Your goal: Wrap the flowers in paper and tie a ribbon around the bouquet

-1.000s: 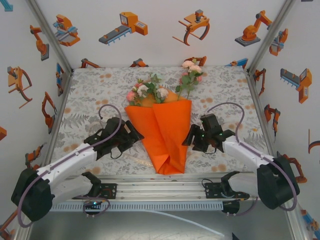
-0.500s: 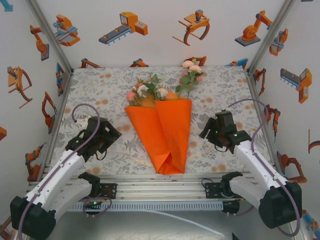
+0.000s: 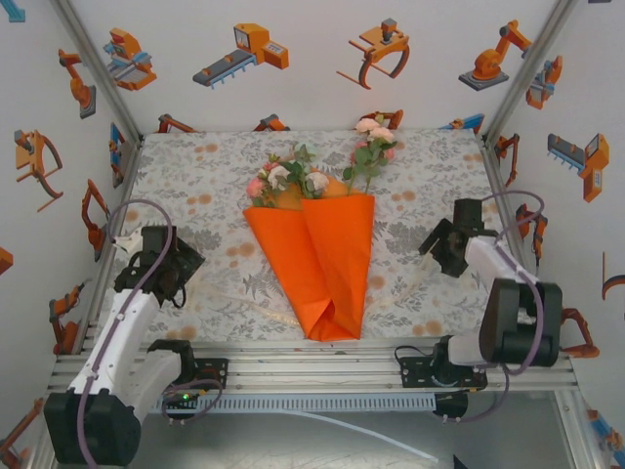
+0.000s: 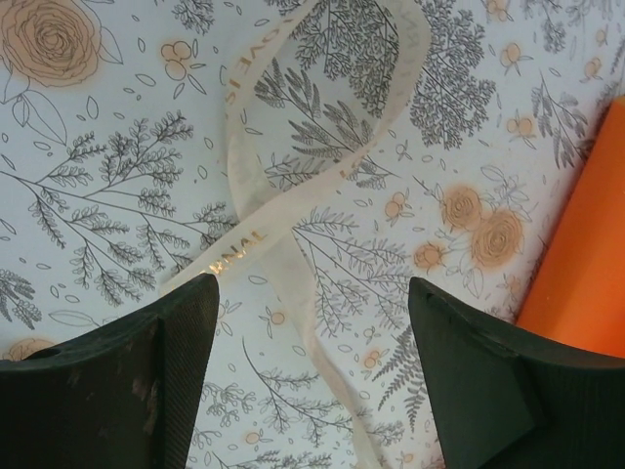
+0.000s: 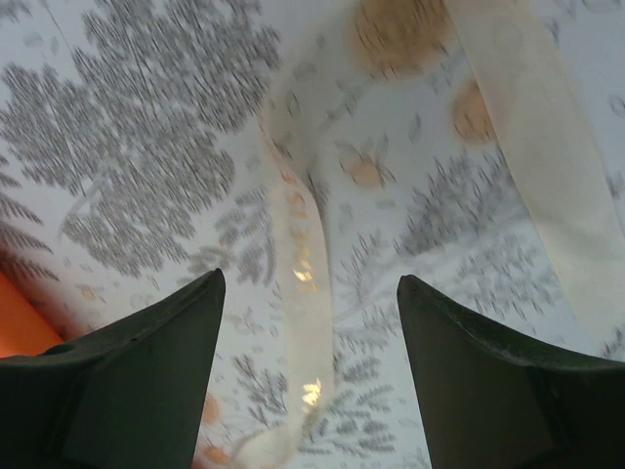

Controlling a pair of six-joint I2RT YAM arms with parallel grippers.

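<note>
Grey-leaved, peach-rosed cloth (image 3: 195, 171) is spread over the table, which is enclosed by white walls (image 3: 312, 98) printed with orange robot pictures. The bouquet (image 3: 317, 254), flowers (image 3: 293, 178) topping its orange paper (image 3: 337, 264) cone, is laid at the centre, well apart from both grippers. The left gripper (image 3: 168, 272) and right gripper (image 3: 445, 239) are held wide-jawed over the cloth, the sheer ribbon (image 4: 259, 230) being seen loose beneath each.

Bright, even, diffuse light across the overhead view, with only faint soft shadows and no glare. The left wrist view is sharp: the tablecloth (image 4: 117, 176) print and the ribbon (image 4: 244, 230) are crisp. The right wrist view is smeared by motion blur, softening print and ribbon alike.
</note>
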